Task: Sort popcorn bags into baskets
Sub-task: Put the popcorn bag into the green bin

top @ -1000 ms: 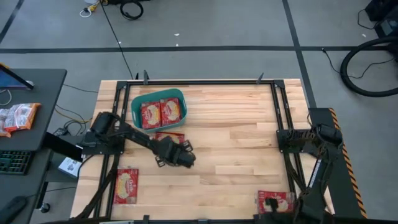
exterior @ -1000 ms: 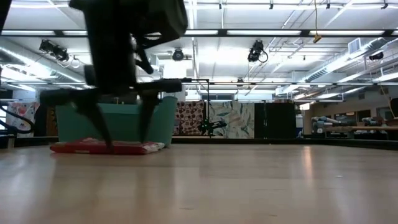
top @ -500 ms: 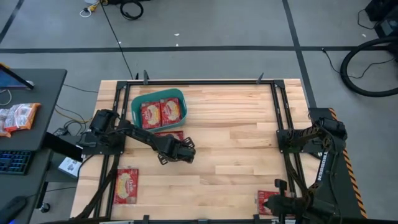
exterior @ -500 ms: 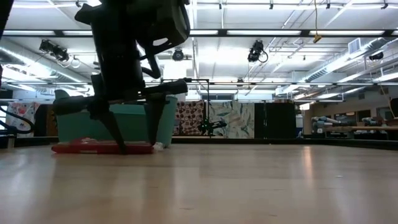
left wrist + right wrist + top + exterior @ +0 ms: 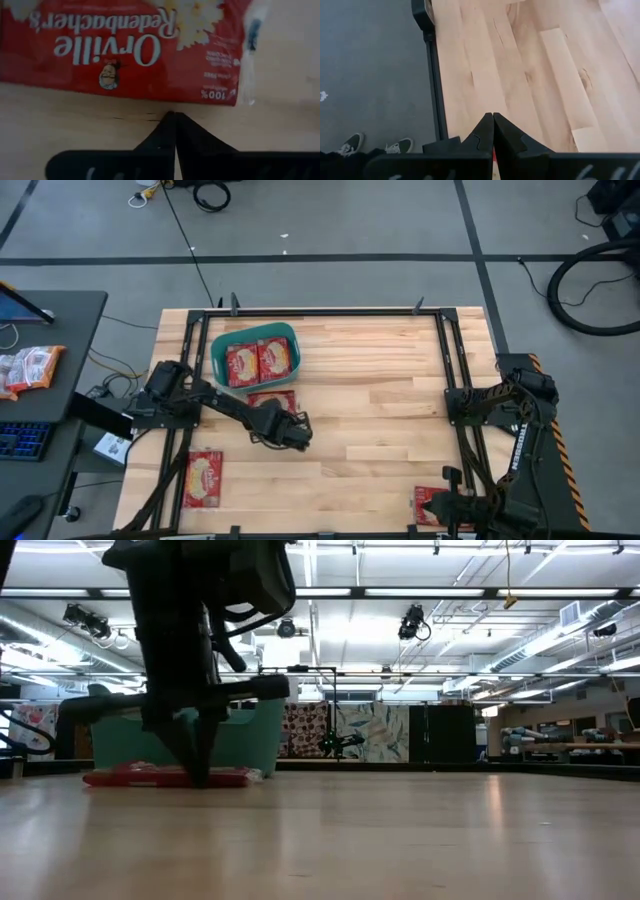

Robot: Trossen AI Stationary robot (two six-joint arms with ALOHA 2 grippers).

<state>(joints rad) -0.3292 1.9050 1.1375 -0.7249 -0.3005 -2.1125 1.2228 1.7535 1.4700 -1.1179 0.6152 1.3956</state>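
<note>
A red popcorn bag (image 5: pixel 272 400) (image 5: pixel 125 50) lies flat on the wood just near of the teal basket (image 5: pixel 215 345) (image 5: pixel 250 735), which holds two more red bags (image 5: pixel 243 363) (image 5: pixel 276 358). My left gripper (image 5: pixel 292 432) (image 5: pixel 172 116) (image 5: pixel 200 775) points down, shut, beside that bag's near long edge. A thin strip of bare wood shows between its tips and the bag. A third loose bag (image 5: pixel 205 478) lies near the left front. My right gripper (image 5: pixel 447 508) (image 5: pixel 493 116) is shut over a bag (image 5: pixel 428 502) at the front right corner. My right gripper hovers or rests over the front-right bag. Only a red sliver (image 5: pixel 494 162) shows far back between its fingers, and I cannot tell whether it touches the bag.
Black frame rails (image 5: pixel 330 312) run along the table's far and side edges. White-and-orange packets (image 5: pixel 30 367) lie on a side desk left of the table. A person's shoes (image 5: pixel 350 145) show on the floor beyond the table's edge. Bare wood spans the table's middle.
My left gripper has shut: its fingers straddled the bag's near edge with a wide gap, and now they meet at the table beside the bag. The bag still lies flat. My right arm has shifted a little over the front-right bag.
</note>
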